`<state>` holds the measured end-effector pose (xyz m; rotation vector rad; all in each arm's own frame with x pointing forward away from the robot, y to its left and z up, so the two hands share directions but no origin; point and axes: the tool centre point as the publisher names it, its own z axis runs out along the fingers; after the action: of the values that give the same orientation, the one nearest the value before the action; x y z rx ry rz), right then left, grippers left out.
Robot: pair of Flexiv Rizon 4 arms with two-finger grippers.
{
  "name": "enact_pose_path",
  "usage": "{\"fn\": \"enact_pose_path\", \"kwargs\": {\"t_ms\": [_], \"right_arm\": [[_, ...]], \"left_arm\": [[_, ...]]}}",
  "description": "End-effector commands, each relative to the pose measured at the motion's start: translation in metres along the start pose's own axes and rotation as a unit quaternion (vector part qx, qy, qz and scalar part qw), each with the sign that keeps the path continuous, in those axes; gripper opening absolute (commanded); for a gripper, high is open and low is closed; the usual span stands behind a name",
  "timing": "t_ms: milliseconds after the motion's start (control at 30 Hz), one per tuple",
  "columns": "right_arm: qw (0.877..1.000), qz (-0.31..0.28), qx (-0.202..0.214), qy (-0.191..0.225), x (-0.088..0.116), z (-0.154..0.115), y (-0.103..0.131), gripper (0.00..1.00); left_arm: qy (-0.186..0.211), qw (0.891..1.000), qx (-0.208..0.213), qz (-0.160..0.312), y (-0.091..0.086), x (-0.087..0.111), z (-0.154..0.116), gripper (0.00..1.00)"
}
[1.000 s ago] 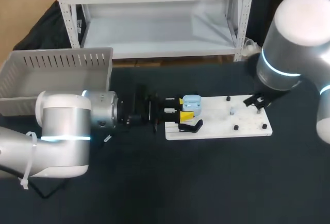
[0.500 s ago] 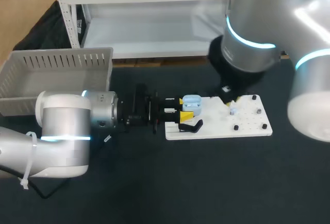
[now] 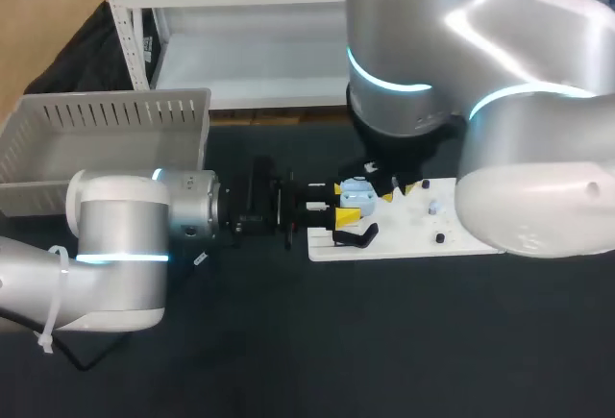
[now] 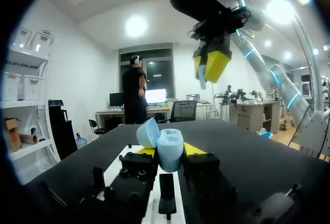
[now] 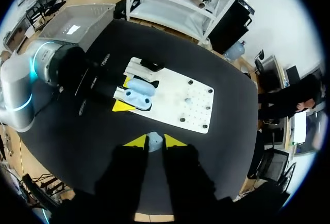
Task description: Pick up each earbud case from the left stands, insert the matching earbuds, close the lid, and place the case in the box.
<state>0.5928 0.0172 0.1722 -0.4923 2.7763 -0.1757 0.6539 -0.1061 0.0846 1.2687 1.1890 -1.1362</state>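
A board [image 3: 408, 235] lies flat about the middle of the counter [image 3: 384, 341]. A box [image 3: 106, 139] sits at the counter's far left corner, well apart from the board. The earbud case [image 3: 357, 190] stands at the board's left end, gripped from two sides between the fingers of the left hand [image 3: 346, 209], which comes in level from the left; a stand [image 3: 356, 237] sits just nearer, on the board's near left corner, and pegs [image 3: 439, 238] dot its right half. The right hand [image 5: 154, 141] hangs above the case, apart from it, with an earbud [image 5: 154, 141] pinched between its fingertips.
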Motion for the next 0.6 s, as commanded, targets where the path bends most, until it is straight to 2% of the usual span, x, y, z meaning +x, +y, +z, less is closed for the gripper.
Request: {"fn": "enact_pose_path", "kwargs": {"t_ms": [33, 233, 267, 333, 433, 500, 600], "right_arm": [[1.0, 0.001, 0.002, -0.003, 0.002, -0.001, 0.0, 0.0], [1.0, 0.001, 0.002, -0.003, 0.002, -0.001, 0.0, 0.0], [1.0, 0.015, -0.003, -0.017, -0.003, -0.003, 0.007, 0.0], [0.997, 0.076, -0.015, -0.018, -0.015, -0.006, 0.016, 0.0], [0.981, 0.192, -0.003, 0.002, -0.028, -0.003, 0.022, 0.0], [0.964, 0.263, -0.005, 0.023, -0.033, 0.004, 0.022, 0.0], [0.945, 0.323, 0.027, 0.04, -0.035, 0.014, 0.02, 0.0]], "left_arm": [[-0.001, 1.0, -0.003, 0.001, -0.001, 0.0, 0.0, 0.0], [-0.001, 1.0, -0.003, 0.001, -0.001, 0.0, 0.0, 0.0], [-0.001, 1.0, -0.003, 0.001, -0.001, 0.0, 0.0, 0.0], [-0.001, 1.0, -0.003, 0.001, -0.001, 0.0, 0.0, 0.0], [-0.001, 1.0, -0.003, 0.001, -0.001, 0.0, 0.0, 0.0], [-0.001, 1.0, -0.003, 0.001, -0.001, 0.0, 0.0, 0.0], [-0.001, 1.0, -0.003, 0.001, -0.001, 0.0, 0.0, 0.0]]}}
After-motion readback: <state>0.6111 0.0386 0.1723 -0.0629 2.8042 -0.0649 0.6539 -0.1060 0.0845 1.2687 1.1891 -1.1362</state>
